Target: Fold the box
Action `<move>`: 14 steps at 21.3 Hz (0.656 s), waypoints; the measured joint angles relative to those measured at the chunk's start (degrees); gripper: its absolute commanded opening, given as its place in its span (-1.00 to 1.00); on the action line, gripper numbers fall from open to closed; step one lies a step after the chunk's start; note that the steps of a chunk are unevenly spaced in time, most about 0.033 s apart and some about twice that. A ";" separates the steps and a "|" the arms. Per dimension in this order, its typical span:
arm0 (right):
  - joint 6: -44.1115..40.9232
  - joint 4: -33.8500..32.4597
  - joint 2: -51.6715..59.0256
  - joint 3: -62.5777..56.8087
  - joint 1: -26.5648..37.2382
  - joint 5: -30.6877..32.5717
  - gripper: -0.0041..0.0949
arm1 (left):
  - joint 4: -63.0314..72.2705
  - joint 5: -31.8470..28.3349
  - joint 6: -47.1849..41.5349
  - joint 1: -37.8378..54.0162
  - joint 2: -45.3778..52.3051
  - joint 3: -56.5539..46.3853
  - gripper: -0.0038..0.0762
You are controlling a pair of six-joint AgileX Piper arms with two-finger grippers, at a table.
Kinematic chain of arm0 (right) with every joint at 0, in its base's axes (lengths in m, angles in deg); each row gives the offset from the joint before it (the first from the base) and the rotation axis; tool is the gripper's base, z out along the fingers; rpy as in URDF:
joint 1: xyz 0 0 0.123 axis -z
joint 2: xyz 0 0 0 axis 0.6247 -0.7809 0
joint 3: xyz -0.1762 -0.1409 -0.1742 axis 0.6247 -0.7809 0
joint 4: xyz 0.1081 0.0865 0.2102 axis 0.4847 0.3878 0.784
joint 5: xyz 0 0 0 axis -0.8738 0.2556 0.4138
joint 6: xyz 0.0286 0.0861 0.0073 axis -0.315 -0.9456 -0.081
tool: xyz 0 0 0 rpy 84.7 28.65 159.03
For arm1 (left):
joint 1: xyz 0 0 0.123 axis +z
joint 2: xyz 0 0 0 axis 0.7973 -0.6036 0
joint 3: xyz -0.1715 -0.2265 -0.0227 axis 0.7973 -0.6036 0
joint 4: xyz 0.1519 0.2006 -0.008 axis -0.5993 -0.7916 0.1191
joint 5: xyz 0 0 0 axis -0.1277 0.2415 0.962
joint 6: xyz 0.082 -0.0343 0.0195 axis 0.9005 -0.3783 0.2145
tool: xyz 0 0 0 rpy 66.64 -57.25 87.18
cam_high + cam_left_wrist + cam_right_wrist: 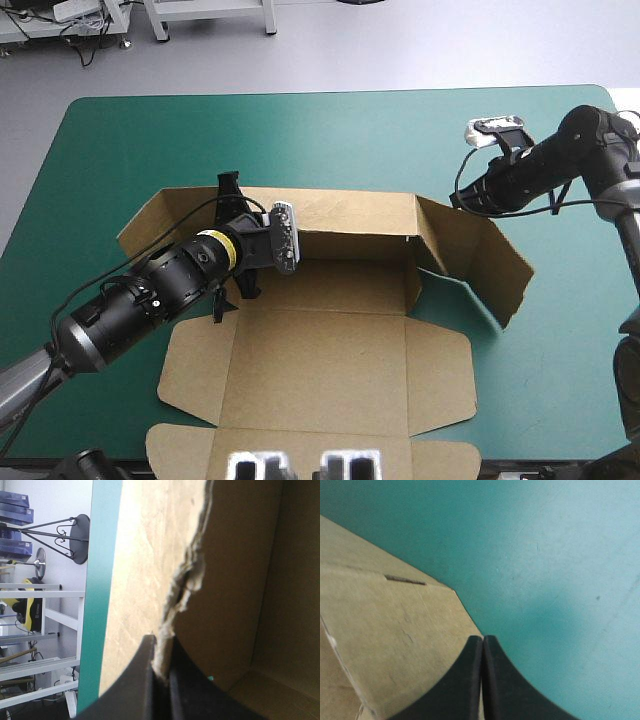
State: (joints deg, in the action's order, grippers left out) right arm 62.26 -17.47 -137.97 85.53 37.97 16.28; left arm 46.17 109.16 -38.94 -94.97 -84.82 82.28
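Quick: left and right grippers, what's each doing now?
Left gripper: jaws shut on the box, at a wall's torn edge.
Right gripper: jaws shut, holding nothing.

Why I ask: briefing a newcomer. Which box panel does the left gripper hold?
On the teal-green table lies the brown box. Its long far wall stands raised between two angled side wings, the left gripper shut on it; the near panels lie flat.

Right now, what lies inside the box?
Only bare brown floor shows inside the box. The left gripper covers its left corner, so that part is hidden.
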 measured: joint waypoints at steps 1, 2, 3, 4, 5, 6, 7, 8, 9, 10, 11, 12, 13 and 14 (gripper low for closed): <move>0.45 -0.55 1.05 -1.39 -0.05 -0.02 -0.96 | -0.33 -0.23 -0.13 0.00 -0.36 0.00 -0.93; 0.77 -1.00 2.08 -2.40 -0.05 -0.02 -0.96 | -0.51 -0.23 -0.26 0.00 -0.69 0.00 -0.93; 0.98 -1.20 3.32 -3.44 -0.05 -0.02 -0.96 | -0.82 -0.41 -0.88 0.00 -0.95 0.07 -0.93; 1.35 -1.20 4.23 -4.11 -0.05 -0.02 -0.96 | -0.96 -0.48 -1.52 0.00 -1.17 0.11 -0.93; 1.85 -1.20 5.40 -5.13 -0.05 -0.02 -0.97 | -1.01 -0.59 -2.24 0.00 -1.29 0.18 -0.93; 2.30 -1.13 6.18 -6.02 -0.05 -0.02 -0.97 | -1.07 -0.65 -2.71 0.00 -1.33 0.18 -0.93; 3.05 -0.81 7.08 -7.42 -0.05 -0.02 -0.97 | -1.07 -0.72 -3.07 0.00 -1.33 0.18 -0.93; 3.51 -0.39 7.47 -8.15 -0.05 -0.02 -0.97 | -1.07 -0.77 -3.09 0.00 -1.44 0.18 -0.93; 4.22 0.37 7.85 -9.10 -0.05 -0.02 -0.97 | -1.07 -0.85 -3.09 0.00 -1.53 0.18 -0.93; 5.55 1.75 8.29 -10.52 -0.05 -0.09 -0.96 | -1.07 -1.10 -3.09 0.05 -1.64 0.18 -0.93; 7.40 4.47 8.78 -12.50 -0.05 -0.14 -0.96 | -0.87 -1.25 -3.16 0.05 -1.70 0.18 -0.93; 9.23 7.24 9.27 -14.53 -0.05 -0.81 -0.96 | -0.43 -1.43 -3.16 0.15 -1.70 0.18 -0.93; 11.37 10.40 9.88 -17.07 -0.05 -2.84 -0.96 | 0.01 -1.56 -3.17 0.20 -1.70 0.18 -0.93; 12.32 11.70 10.24 -18.39 -0.05 -4.51 -0.96 | 0.19 -1.62 -3.17 0.23 -1.70 0.18 -0.93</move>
State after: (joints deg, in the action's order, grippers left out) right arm 74.58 -5.77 -127.73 67.14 37.92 11.76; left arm 46.36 107.54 -42.12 -94.75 -86.51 82.46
